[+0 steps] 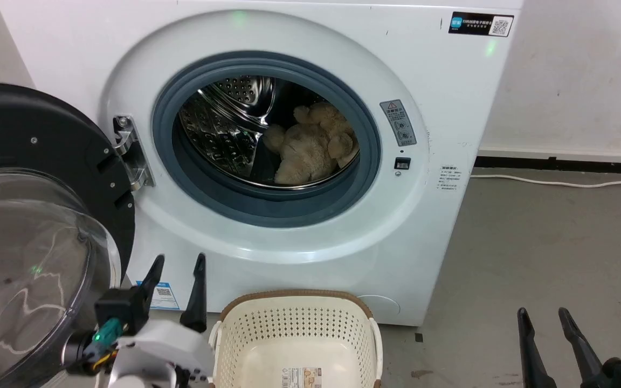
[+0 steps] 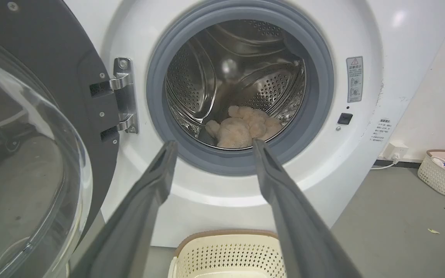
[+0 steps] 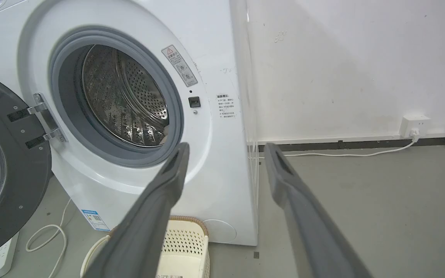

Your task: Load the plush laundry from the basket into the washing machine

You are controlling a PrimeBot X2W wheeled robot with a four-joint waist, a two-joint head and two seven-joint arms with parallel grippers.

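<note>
The washing machine (image 1: 450, 161), a white front-loader, stood straight ahead of the left gripper and ahead and to the left of the right one, its porthole open toward them. Its door (image 1: 30, 140), black-rimmed with a clear bubble, hung swung open on its hinge beyond and to the left of the left gripper (image 1: 179, 258). The steel drum (image 1: 224, 124) sat inside the grey gasket, ahead of and above that gripper's fingertips. The basket (image 1: 294, 323), cream with a brown rim, stood on the floor against the foot of the machine, just to the right of the left gripper and between it and the right gripper (image 1: 543, 312); its bottom showed bare, with a label on it. The plush laundry (image 1: 313, 143) lay inside the drum, low and toward its right side, well beyond both grippers and touched by neither. The left gripper hovered in front of the machine with its two dark fingers spread apart and nothing between them, pointing at the porthole. The right gripper stood off to the right over the grey floor, its fingers likewise spread and empty. Far to the right of the left gripper, by the wall, a second basket (image 2: 444, 173) held coloured items.
</note>
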